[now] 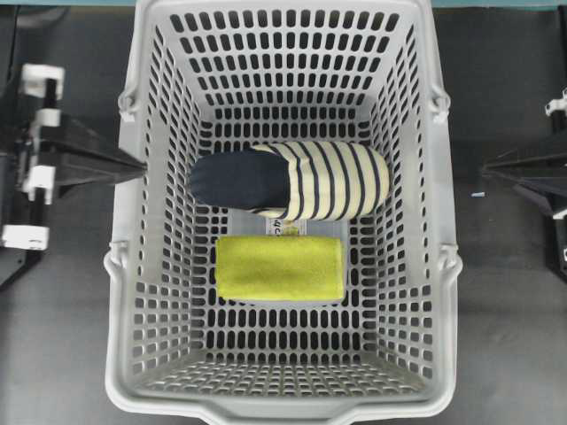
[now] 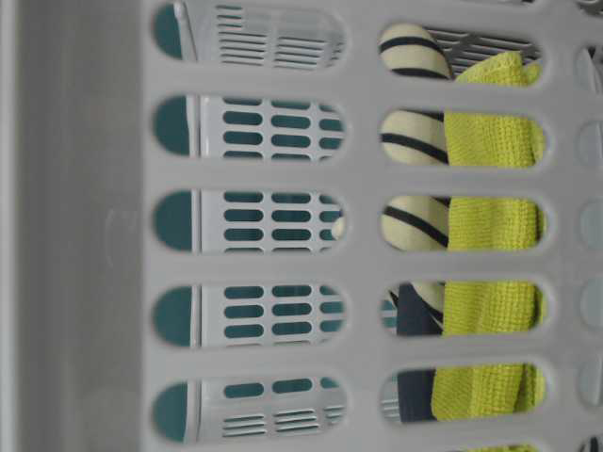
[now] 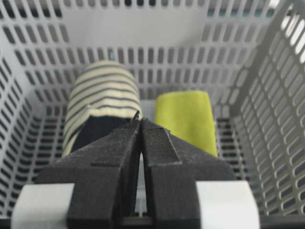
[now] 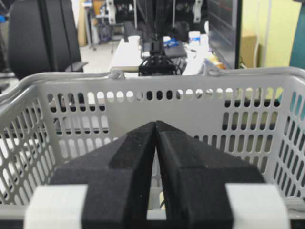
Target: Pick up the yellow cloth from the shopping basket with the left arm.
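Left end effector (image 3: 140, 125) clenched, empty, at basket (image 1: 133, 266) rim: open jaws, descend onto yellow cloth (image 1: 280, 266), avoid slipper (image 1: 292, 180) adj.

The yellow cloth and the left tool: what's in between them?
In the overhead view, the basket's slotted grey side wall stands between the left tool, shut outside it, and the yellow cloth on the floor inside, beside the striped slipper.

Yellow cloth (image 1: 280, 266) folded flat on grey slotted shopping basket (image 1: 142, 266) floor, left arm (image 1: 53, 155) outside the rim
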Motion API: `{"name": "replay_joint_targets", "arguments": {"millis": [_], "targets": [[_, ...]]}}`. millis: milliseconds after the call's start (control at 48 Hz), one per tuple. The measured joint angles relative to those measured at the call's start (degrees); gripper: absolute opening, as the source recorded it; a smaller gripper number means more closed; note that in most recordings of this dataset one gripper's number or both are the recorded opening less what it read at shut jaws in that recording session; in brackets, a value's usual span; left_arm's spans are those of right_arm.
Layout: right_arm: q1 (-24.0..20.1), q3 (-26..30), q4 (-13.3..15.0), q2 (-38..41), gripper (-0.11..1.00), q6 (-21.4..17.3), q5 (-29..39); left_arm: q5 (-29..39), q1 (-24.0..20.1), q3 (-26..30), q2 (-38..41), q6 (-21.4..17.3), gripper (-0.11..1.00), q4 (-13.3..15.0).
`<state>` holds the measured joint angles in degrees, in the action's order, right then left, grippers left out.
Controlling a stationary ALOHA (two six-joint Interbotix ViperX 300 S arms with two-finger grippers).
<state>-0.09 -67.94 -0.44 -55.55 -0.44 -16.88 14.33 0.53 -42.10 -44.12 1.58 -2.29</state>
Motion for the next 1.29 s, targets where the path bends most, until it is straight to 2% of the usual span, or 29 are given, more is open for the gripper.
{"name": "replay_joint_targets", "arguments": {"millis": [292, 542, 604, 792, 855, 896, 938, 1167, 1230, 1292], "targets": [[0.00, 0.00, -0.18, 0.00, 0.00, -0.09, 0.00, 16.70, 1.14, 16.44, 14.85, -0.70, 0.00, -0.09], [0.53, -0.09, -1.32, -0.09, 0.03, -4.39, 0.79, 25.14, 2.02, 25.58, 26.28, -0.70, 0.00, 0.00], [0.79, 0.00, -1.41, -0.18, 0.14, -4.75, 1.32, 26.63, 2.11, 27.33, 28.39, -0.70, 0.00, -0.09], [1.05, 0.00, -1.41, -0.70, 0.68, -4.92, 2.29, 29.71, 2.02, 30.85, 33.40, 0.00, 0.00, 0.00], [1.05, -0.09, -1.41, -0.97, 0.79, -4.92, 2.29, 31.03, 2.02, 31.90, 34.72, 0.35, 0.01, -0.09], [1.05, -0.09, -1.41, -1.14, 0.81, -5.01, 2.46, 31.99, 2.02, 32.70, 35.68, 0.35, 0.03, -0.09], [1.05, -0.09, -1.41, -1.23, 0.80, -4.92, 2.55, 32.61, 2.02, 33.40, 36.47, 0.35, 0.10, -0.09], [0.97, 0.00, -1.41, -1.93, 0.76, -4.92, 3.52, 35.07, 2.72, 37.18, 40.78, 0.70, 0.76, -0.09], [0.97, 0.00, -1.41, -1.93, 0.76, -4.92, 3.60, 36.56, 3.25, 37.97, 42.45, 1.14, 0.87, -0.09], [1.05, 0.00, -1.41, -1.93, 0.76, -4.92, 3.60, 37.97, 3.87, 38.67, 43.95, 1.67, 0.91, -0.09]]}}
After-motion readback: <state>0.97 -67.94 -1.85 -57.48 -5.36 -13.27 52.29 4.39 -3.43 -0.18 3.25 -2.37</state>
